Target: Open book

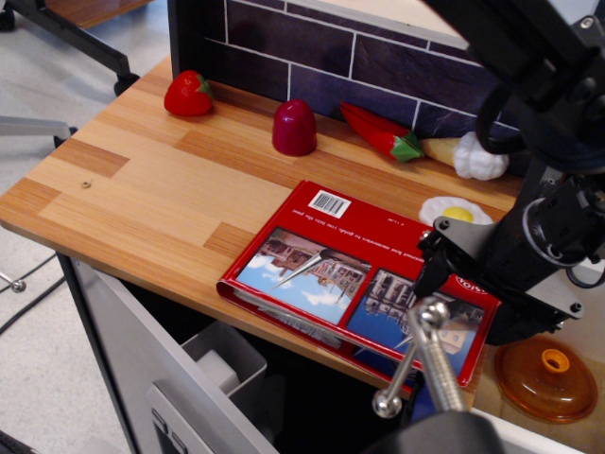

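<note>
Wooden desk point(151, 189), dark tile behind. Glossy red book point(354, 279) lies closed at front edge. Black gripper point(437, 260) overhangs its right end; finger opening indiscernible. Strawberry point(188, 94) at rear.

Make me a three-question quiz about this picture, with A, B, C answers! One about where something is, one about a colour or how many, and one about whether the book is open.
1. Where is the fried egg toy?
A. Just behind the far edge of the book
B. Beside the strawberry
C. On the floor

2. How many building photos are on the book cover?
A. One
B. Two
C. Four

3. What state is the book in?
A. Wide open
B. Standing upright
C. Closed and lying flat

Answers:
1. A, the egg lies on the wooden counter right past the far side of the red cover, near the robot arm.
2. B, two sky-blue pictures sit side by side.
3. C, the cover lies flat on the white pages, with the gripper above its right end; whether the fingers are open cannot be told.
</note>
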`<move>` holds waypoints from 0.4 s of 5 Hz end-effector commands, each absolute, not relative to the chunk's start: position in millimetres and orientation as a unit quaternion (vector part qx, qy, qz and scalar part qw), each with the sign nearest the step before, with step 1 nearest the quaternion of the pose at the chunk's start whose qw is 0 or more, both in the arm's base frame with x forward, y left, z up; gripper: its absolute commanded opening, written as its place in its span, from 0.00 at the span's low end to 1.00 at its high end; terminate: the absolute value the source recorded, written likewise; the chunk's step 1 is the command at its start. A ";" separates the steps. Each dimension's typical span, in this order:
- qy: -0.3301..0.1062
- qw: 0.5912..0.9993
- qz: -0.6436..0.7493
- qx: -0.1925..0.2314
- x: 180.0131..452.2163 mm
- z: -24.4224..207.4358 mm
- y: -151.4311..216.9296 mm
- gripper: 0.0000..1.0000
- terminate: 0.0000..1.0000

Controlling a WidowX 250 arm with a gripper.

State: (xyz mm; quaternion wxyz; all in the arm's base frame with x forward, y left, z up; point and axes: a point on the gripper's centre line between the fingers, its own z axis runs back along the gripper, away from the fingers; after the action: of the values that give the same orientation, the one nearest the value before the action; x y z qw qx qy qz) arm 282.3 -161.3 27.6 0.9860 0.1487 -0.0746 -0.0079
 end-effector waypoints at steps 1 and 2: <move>-0.086 0.987 -0.014 0.136 302.5 87.6 -122.1 1.00 0.00; -0.084 0.989 -0.024 0.119 311.2 115.1 -95.2 1.00 0.00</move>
State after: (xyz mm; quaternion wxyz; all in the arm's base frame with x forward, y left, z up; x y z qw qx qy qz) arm 302.0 -109.5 108.7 0.9905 0.1095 -0.0626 -0.0557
